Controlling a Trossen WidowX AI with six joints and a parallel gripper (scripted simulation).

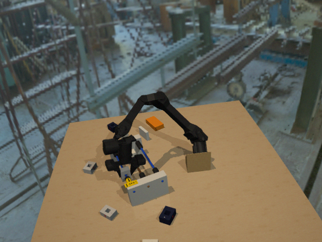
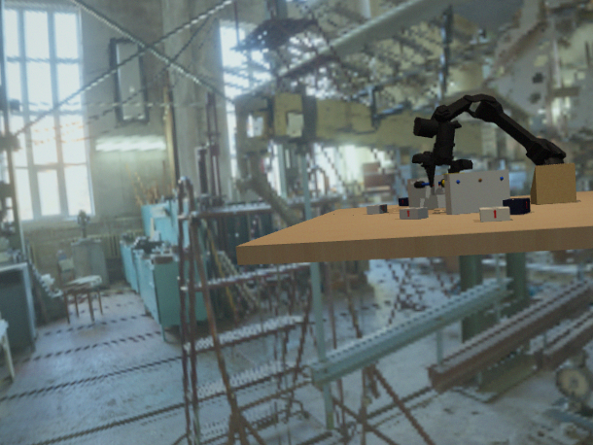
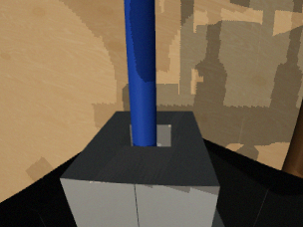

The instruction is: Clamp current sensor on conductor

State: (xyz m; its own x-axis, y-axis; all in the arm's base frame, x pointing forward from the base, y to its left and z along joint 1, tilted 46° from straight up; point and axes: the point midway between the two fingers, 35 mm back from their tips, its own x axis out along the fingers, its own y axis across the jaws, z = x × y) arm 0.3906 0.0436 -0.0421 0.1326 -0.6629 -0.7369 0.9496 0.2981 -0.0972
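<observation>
One claw (image 1: 125,171) (image 2: 439,181), pinching the sensor (image 1: 125,173) (image 3: 140,164) round the LOAD rod (image 3: 142,75), toward the bench's left edge in the top view. One orange block (image 1: 154,123), near the far edge. One navy block (image 1: 167,215) (image 2: 516,206), nearer the front edge. One LOAD tag (image 1: 131,183), just beside the sensor.

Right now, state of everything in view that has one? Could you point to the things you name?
Jaws (image 1: 126,171): shut on the current sensor.
Current sensor (image 1: 126,173) (image 3: 142,171): round the blue LOAD conductor, halves meeting at a thin seam; latch and arrow direction can't be told.
LOAD conductor (image 3: 142,65): running through the sensor's window.
LOAD marker (image 1: 131,183): on the conductor, by the grey end plate (image 1: 148,190).
End plate: upright.
</observation>
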